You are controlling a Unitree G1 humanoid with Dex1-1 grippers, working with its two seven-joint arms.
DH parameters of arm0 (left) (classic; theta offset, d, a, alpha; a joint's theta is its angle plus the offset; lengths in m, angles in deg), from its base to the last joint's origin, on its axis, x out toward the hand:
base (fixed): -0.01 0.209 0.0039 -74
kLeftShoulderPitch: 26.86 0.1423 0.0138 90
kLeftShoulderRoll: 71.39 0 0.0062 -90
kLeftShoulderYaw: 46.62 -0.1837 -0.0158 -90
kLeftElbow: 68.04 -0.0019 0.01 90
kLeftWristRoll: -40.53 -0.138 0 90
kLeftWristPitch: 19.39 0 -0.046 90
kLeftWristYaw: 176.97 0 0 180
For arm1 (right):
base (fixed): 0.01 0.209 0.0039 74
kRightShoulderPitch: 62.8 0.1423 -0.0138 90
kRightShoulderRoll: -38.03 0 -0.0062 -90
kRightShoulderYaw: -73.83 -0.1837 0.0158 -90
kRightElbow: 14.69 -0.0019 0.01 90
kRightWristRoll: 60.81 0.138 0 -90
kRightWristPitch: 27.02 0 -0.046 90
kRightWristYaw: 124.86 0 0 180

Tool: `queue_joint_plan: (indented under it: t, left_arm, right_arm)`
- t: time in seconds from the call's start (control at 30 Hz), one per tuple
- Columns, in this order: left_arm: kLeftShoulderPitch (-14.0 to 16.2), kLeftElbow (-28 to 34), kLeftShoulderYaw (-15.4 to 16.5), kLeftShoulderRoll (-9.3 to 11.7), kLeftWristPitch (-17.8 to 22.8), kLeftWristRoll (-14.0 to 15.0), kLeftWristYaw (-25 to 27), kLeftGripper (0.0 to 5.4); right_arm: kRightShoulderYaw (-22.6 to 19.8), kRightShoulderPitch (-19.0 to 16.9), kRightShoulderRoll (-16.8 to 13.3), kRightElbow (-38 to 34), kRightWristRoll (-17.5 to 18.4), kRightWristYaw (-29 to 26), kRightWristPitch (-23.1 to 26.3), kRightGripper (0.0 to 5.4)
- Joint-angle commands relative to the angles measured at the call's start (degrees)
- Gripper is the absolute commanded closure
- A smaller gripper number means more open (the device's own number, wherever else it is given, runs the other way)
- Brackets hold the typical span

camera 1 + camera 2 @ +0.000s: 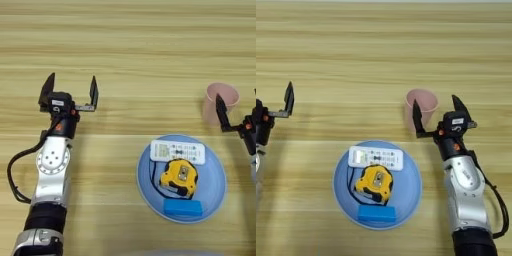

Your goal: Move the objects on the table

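While spread, right tool [437,116] stands beside pink cup [422,106].

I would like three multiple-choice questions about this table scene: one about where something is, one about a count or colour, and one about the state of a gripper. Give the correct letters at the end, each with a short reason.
1. Where is the tape measure?
A. inside the pink cup
B. on the blue plate, between the remote control and the blue block
C. on the bare table, near the left gripper

2. How many things lie on the blue plate?
A. one
B. three
C. five

3. How are the fingers of the right gripper?
A. spread open
B. shut on the plate's rim
C. shut on the remote control

Answers:
1 B: the yellow body lies on the plate, below the remote control and above the blue block.
2 B: remote control, tape measure and blue block.
3 A: its two black fingers stand apart beside the pink cup, one in front of the cup's side.
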Motion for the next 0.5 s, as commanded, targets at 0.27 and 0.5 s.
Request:
queue_joint_plan:
  t: [0.27,0.5]
  left_arm:
    - [-1.58,-1.98,-0.52,0.57,-1.06,-1.05,-0.76,0.02]
    - [-1.91,-2.59,-0.62,0.7,-1.41,-1.25,-0.98,0.02]
  right_arm:
    - [0.49,-4.09,-1.18,-8.06,0.32,-2.05,9.01,0.0]
    - [0.89,-8.11,-0.6,-11.6,1.37,-3.14,11.81,0.0]
